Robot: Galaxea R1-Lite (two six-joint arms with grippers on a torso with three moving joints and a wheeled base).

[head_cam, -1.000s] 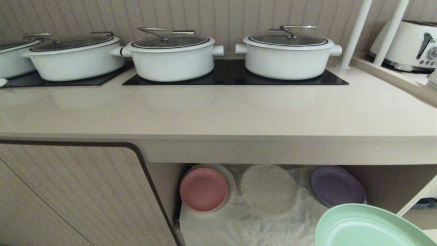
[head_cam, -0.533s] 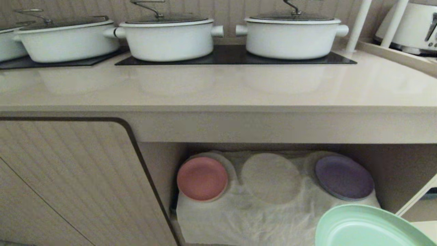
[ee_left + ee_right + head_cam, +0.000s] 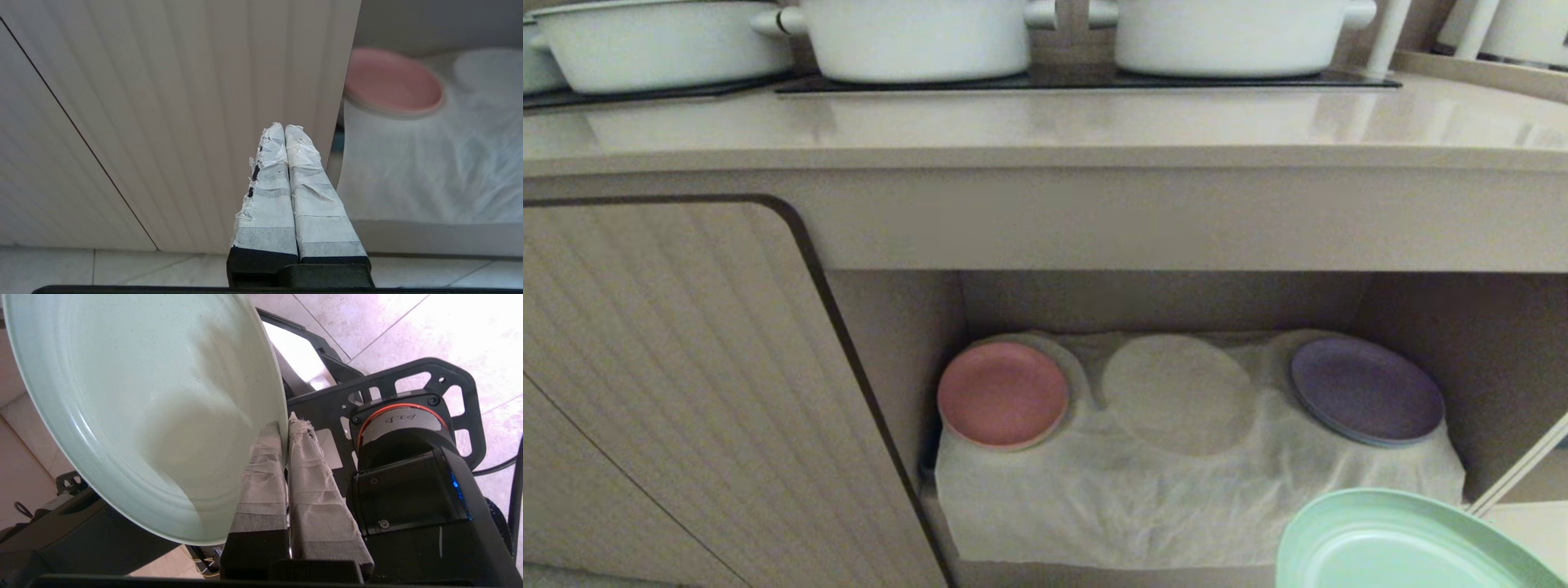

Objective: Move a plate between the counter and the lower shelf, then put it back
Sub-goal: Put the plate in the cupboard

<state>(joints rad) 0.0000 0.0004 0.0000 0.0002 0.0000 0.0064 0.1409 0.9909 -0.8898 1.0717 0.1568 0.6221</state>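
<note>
The mint-green plate [image 3: 1396,547] hangs at the lower right of the head view, in front of and below the lower shelf [image 3: 1176,490]. My right gripper [image 3: 285,426] is shut on the plate [image 3: 143,400], its taped fingers pinching the rim. The shelf's white cloth shows a bare round mound [image 3: 1176,392] between a pink plate [image 3: 1003,394] and a purple plate [image 3: 1368,390]. The beige counter [image 3: 1045,131] runs across the top. My left gripper [image 3: 284,127] is shut on nothing, hanging before the ribbed cabinet door.
White pots [image 3: 915,37] stand on the black hob panels [image 3: 1086,80] at the back of the counter. A ribbed cabinet door [image 3: 686,384] closes the left side. The recess's right wall [image 3: 1494,367] stands close beside the purple plate. My own wheeled base [image 3: 408,457] lies below the right gripper.
The whole head view has sunk: the counter and pots slid up the picture and the lower shelf opened into fuller view. The mint-green plate stays at the same spot in the picture.
</note>
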